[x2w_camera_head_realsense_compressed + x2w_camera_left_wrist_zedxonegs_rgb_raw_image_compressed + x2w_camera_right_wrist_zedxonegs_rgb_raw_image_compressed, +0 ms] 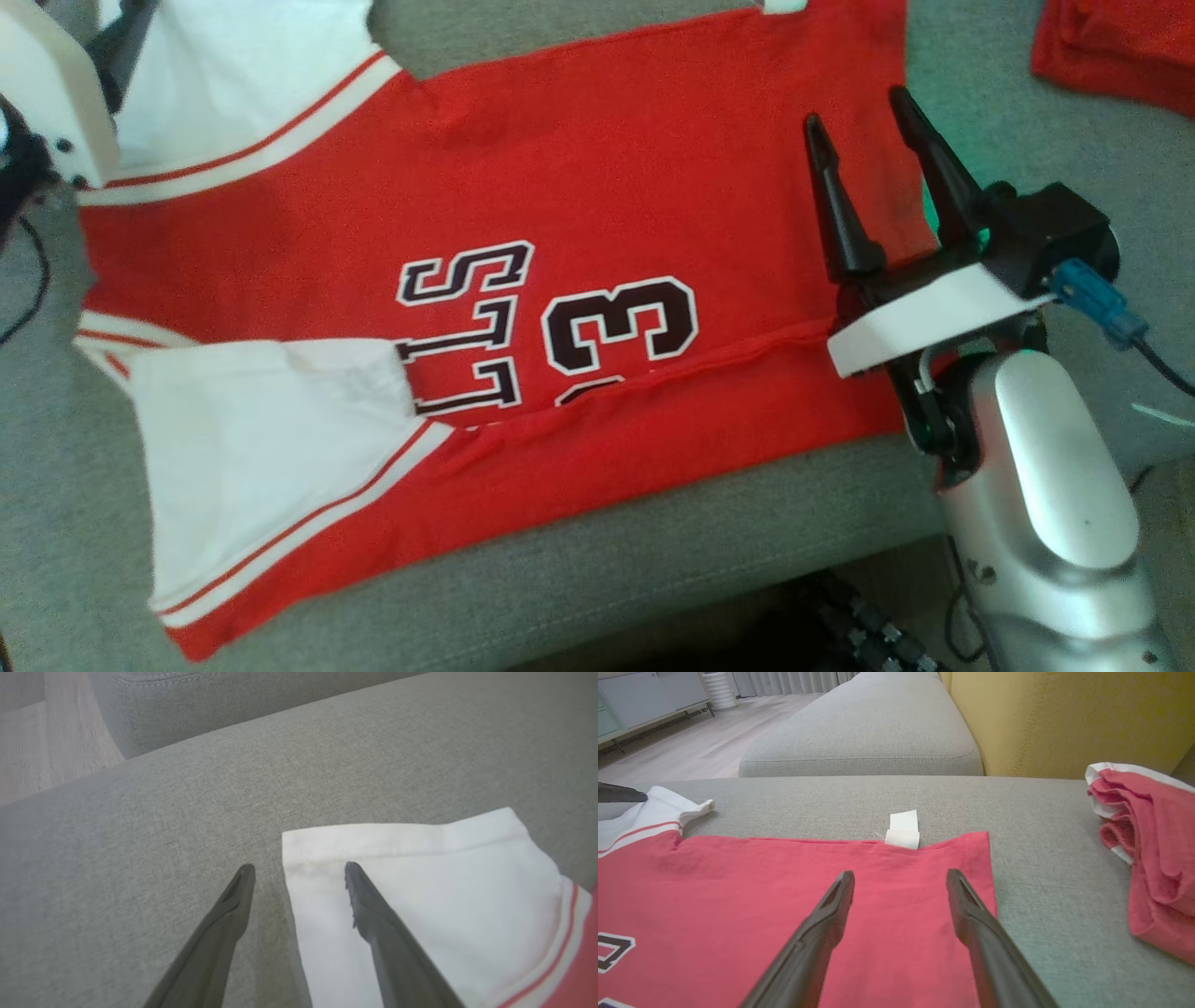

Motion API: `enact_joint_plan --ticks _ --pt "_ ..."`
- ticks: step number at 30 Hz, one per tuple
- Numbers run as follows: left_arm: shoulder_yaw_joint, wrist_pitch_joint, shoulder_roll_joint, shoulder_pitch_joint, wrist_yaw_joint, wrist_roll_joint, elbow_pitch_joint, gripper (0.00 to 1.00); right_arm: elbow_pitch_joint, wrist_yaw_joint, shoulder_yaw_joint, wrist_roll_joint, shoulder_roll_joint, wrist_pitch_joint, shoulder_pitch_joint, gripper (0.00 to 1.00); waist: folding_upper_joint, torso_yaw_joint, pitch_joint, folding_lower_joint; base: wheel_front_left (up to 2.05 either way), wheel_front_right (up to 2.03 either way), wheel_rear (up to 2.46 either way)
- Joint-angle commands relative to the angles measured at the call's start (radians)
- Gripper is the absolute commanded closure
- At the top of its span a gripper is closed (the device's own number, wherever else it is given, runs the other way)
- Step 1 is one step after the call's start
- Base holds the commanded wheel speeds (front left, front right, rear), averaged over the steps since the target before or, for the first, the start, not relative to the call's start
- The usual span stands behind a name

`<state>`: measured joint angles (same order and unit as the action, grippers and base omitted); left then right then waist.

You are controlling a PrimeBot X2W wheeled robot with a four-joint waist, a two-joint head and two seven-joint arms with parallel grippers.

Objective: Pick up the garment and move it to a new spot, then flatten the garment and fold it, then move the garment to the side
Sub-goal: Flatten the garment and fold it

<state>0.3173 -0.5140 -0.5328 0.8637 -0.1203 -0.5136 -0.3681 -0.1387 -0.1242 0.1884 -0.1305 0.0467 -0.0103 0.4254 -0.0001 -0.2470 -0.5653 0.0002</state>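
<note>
The garment [579,187] is a red jersey with white sleeves and dark lettering, spread on a grey sofa seat [653,551]. Its near long edge is folded over the lettering. My right gripper [854,107] hovers open over the jersey's right end [896,914], with nothing between its fingers. My left gripper [299,868] is open over the corner of a white sleeve [420,896]: one finger stands above the sleeve, the other above bare cushion. In the head view, the left arm's pale housing [51,93] sits at the upper left, by that sleeve [233,75].
A second, crumpled red garment [1148,854] lies to the right on the seat, also seen in the head view [1111,47]. A yellow backrest [1064,718] rises behind. Another grey cushion [868,732] and wooden floor [42,742] lie beyond. The seat's front edge [653,597] is near.
</note>
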Motion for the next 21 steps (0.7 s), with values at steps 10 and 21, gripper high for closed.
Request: enact_joint_plan --ticks 10,21 --pt "-0.015 -0.029 -0.078 0.103 -0.004 -0.021 -0.035 0.58 0.03 -0.007 0.047 0.006 0.004 -0.01 0.053 0.0 0.0001 -0.047 -0.039 -0.0002 0.0 0.0 0.0" --pt "0.059 -0.009 -0.073 0.122 -0.009 -0.063 0.029 1.0 -0.062 -0.007 0.039 0.098 0.091 0.207 0.224 0.0 0.0001 0.001 0.001 -0.0002 0.0 0.0 0.0"
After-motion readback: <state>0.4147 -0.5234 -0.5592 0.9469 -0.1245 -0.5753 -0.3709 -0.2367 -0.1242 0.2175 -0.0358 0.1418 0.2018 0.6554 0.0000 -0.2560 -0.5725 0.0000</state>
